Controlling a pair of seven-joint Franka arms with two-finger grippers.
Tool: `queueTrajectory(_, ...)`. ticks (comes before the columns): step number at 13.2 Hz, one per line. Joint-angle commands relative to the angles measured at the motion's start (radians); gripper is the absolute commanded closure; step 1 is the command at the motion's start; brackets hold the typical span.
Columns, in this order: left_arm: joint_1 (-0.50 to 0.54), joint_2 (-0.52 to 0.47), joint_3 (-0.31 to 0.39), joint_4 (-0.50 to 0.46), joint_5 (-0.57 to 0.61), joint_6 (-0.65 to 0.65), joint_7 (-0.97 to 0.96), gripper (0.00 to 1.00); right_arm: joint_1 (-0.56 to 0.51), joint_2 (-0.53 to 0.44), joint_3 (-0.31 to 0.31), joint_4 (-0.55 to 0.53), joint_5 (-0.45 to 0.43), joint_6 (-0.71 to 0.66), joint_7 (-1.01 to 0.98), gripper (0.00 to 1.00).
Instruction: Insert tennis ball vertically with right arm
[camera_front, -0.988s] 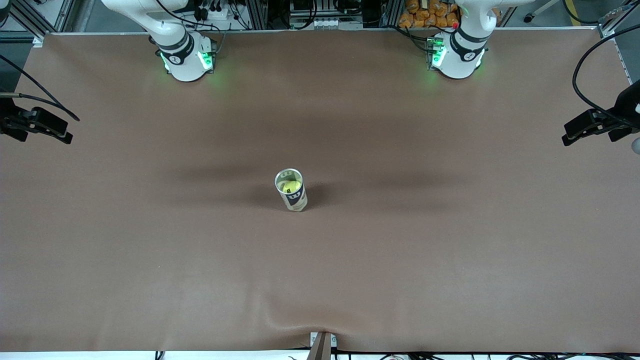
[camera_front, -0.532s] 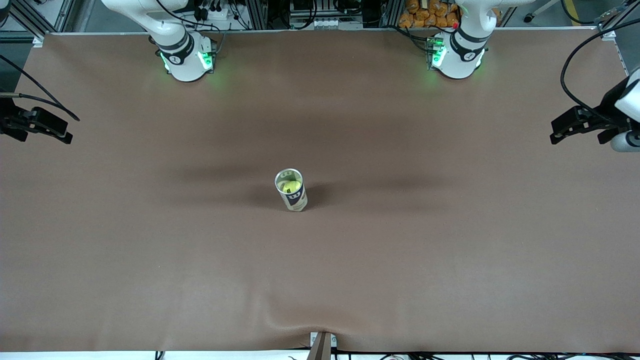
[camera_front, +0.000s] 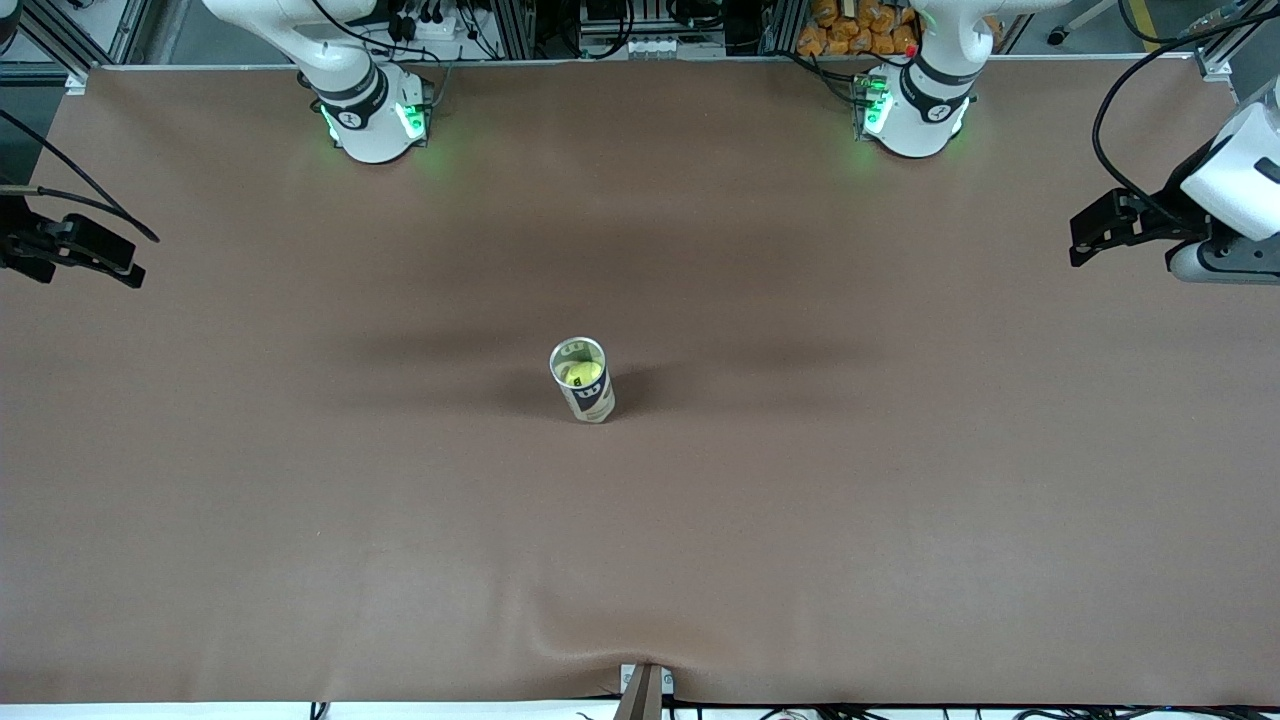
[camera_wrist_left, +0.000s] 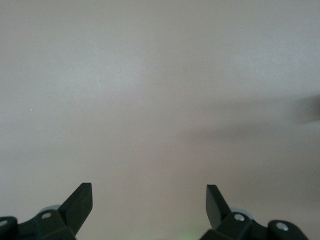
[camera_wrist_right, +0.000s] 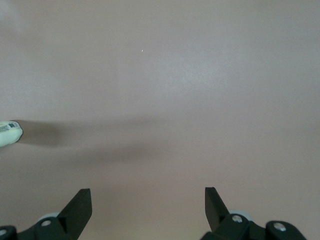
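Tennis ball (camera_front: 578, 375) sits seated in can (camera_front: 582, 382); I see left gripper (camera_front: 1100, 228) (jaws released) drifting inward, right gripper (camera_front: 100, 262) released, parked.

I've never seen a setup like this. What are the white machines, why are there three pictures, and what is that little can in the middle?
The white machines are two robot arms bolted along one edge of a brown table. The wide picture comes from a high camera facing them. The other two come from small cameras on each arm's wrist, looking down past its pincer. The left pincer and the right pincer each show two dark fingers spread apart, holding nothing, over bare tabletop. In the wide view the left pincer is over its end of the table, the right pincer over the other end. The can stands upright mid-table, open-topped, with a yellow tennis ball inside.
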Motion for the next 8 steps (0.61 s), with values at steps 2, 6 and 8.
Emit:
queueTrajectory(2,0.005,-0.029,-0.001,-0.018,-0.017,-0.005,0.003,0.0,-0.011,-0.018,0.007,-0.009,-0.001,-0.004,-0.015,0.0)
queueTrajectory(6,0.005,-0.034,-0.014,-0.016,-0.02,-0.007,-0.077,0.0,-0.011,-0.018,0.007,-0.009,-0.001,-0.006,-0.015,0.0)
queueTrajectory(8,0.007,-0.041,-0.017,-0.018,-0.022,-0.02,-0.083,0.0,-0.011,-0.019,0.009,-0.009,-0.001,-0.007,-0.015,0.0)
